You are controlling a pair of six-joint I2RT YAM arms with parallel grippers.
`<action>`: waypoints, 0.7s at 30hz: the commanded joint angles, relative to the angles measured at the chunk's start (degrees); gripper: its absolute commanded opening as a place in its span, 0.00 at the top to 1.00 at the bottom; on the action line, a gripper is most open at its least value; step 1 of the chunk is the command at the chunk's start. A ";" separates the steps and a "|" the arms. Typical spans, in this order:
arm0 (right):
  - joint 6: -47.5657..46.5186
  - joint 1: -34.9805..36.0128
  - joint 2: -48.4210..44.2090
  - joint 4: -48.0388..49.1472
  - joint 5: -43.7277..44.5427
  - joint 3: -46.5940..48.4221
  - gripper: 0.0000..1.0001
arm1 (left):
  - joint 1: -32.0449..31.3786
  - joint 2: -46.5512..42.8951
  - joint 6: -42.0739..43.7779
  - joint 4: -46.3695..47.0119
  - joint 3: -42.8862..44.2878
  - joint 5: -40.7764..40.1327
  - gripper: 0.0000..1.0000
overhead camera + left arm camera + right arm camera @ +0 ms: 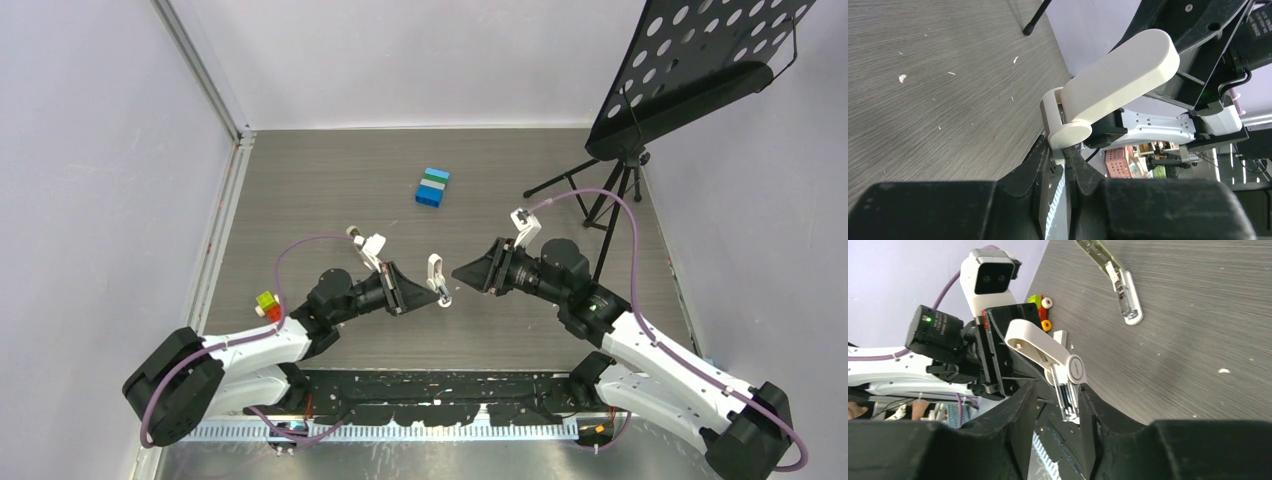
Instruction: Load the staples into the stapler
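The stapler [1120, 282], olive top, white end and silver channel, lies opened on the table; in the top view [368, 243] it is just behind my left wrist. My left gripper [436, 292] [1066, 152] is shut on the base of a stubby white hinged object [436, 270] [1118, 75] and holds it above the table. My right gripper [458, 272] [1057, 388] is open, and its fingers are still short of that object's metal lower end [1068, 400]. A tiny flat white box [1060, 336], probably the staples, lies beside the toy bricks; no red mark shows.
Red, yellow and green toy bricks [267, 305] [1040, 310] sit at the left by my left arm. A stack of blue blocks [432, 187] stands mid-table at the back. A black music stand [610, 190] occupies the back right. Walls close in the table.
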 commanded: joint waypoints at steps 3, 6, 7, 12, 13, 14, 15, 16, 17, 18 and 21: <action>-3.91 0.90 -2.11 -5.87 4.73 2.38 0.54 | -0.27 0.31 -1.90 4.42 0.34 -3.42 1.00; -5.11 2.19 -1.09 -6.38 6.39 2.66 0.50 | -0.28 0.96 -2.74 4.17 0.65 -3.63 1.00; -5.73 2.93 -0.60 -6.58 7.34 2.91 0.48 | -0.27 1.26 -2.95 4.00 0.76 -3.56 1.00; -11.05 11.64 2.46 -9.89 19.85 6.48 0.44 | -0.28 1.83 -3.70 2.65 1.21 -3.62 1.00; -12.25 13.58 3.12 -10.46 23.18 7.31 0.44 | -0.27 1.87 -3.79 2.42 1.27 -3.66 1.00; -13.23 15.31 3.89 -10.91 25.95 8.06 0.43 | -0.31 1.90 -3.88 2.27 1.31 -3.77 1.00; -14.08 16.52 4.79 -11.31 28.02 8.86 0.42 | -0.27 1.80 -3.93 1.96 1.36 -3.80 1.00; -14.67 17.50 5.68 -11.55 29.41 9.56 0.42 | -0.27 1.75 -3.97 1.77 1.40 -3.80 1.00; -15.02 18.13 6.72 -11.66 30.71 10.24 0.42 | -0.31 1.64 -3.99 1.55 1.48 -3.74 1.00; -15.27 18.53 7.68 -11.62 31.48 10.74 0.41 | -0.27 1.57 -4.01 1.37 1.57 -3.64 1.00; -15.79 19.38 9.60 -10.56 32.35 11.58 0.41 | -0.28 1.09 -3.93 0.76 1.76 -3.54 1.00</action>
